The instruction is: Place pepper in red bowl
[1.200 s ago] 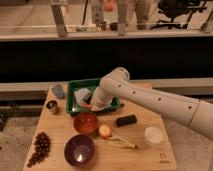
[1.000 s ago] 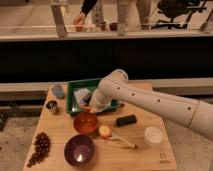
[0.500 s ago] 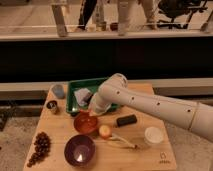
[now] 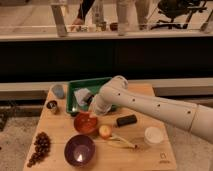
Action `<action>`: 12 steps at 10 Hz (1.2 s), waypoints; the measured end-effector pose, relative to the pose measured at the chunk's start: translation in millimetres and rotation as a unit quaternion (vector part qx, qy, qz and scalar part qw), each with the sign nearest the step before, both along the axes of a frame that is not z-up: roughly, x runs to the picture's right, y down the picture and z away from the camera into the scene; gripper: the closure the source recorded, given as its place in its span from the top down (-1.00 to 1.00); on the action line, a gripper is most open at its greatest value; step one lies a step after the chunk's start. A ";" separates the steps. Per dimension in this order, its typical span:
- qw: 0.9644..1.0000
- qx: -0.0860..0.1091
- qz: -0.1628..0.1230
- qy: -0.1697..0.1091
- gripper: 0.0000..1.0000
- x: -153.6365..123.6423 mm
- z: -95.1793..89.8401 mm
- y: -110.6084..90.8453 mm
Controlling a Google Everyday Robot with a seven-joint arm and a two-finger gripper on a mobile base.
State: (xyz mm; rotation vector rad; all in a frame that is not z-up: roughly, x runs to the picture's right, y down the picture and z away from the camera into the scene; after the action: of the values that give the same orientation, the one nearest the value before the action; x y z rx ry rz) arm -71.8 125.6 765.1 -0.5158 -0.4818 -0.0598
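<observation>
Change of position: over the last second the arm has swung forward from above the green tray (image 4: 75, 86) and dropped. The hand (image 4: 92, 116) is now low over the back rim of the red bowl (image 4: 82, 128).

Meaning for the task: this appears to be the delivery step. The hand is already within the bowl's outline, so what most likely remains is the release and a clear lift away.

State of the hand: the hand is closed, but it cannot be told whether it is gripping anything. The wrist covers it from this angle.

Location of the pepper: the pepper cannot be picked out. It is either hidden under the hand or already lying in the bowl.

Location of the bowl: it stands on the desk (image 4: 60, 129), directly under the hand and just in front of the tray. The purple bowl (image 4: 79, 150) sits nearer the front edge and a round fruit (image 4: 105, 131) lies just beside the red bowl.
</observation>
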 end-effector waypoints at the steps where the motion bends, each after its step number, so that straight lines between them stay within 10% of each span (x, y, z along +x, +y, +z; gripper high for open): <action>1: 1.000 -0.004 -0.009 -0.005 -1.00 -6.0 9.7 8.3; 5: 0.999 -0.010 -0.034 -0.015 -0.73 -25.8 15.6 9.9; 10: 0.997 -0.031 -0.072 -0.018 0.43 -33.7 9.1 13.1; 12: 0.996 -0.037 -0.077 -0.025 0.60 -35.8 7.6 15.1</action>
State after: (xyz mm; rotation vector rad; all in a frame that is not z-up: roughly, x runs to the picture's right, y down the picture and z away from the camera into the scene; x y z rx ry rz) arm -107.6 140.7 772.7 -0.6253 -0.4938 -0.2027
